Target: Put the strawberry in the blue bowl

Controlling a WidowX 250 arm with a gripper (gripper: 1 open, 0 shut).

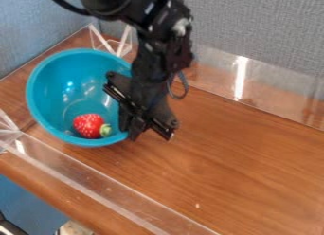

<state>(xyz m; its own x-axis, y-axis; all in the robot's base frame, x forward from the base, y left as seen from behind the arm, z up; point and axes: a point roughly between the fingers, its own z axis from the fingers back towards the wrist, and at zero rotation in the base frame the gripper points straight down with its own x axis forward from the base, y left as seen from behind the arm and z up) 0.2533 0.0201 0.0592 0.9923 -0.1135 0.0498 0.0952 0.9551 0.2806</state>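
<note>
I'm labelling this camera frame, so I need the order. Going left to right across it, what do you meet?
Blue bowl, tilted up, → strawberry lying inside it → gripper at the bowl's right rim → bare wooden table.

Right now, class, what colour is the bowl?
Teal-blue, glossy and plain: the bowl shows in the camera view, the only one.
</note>
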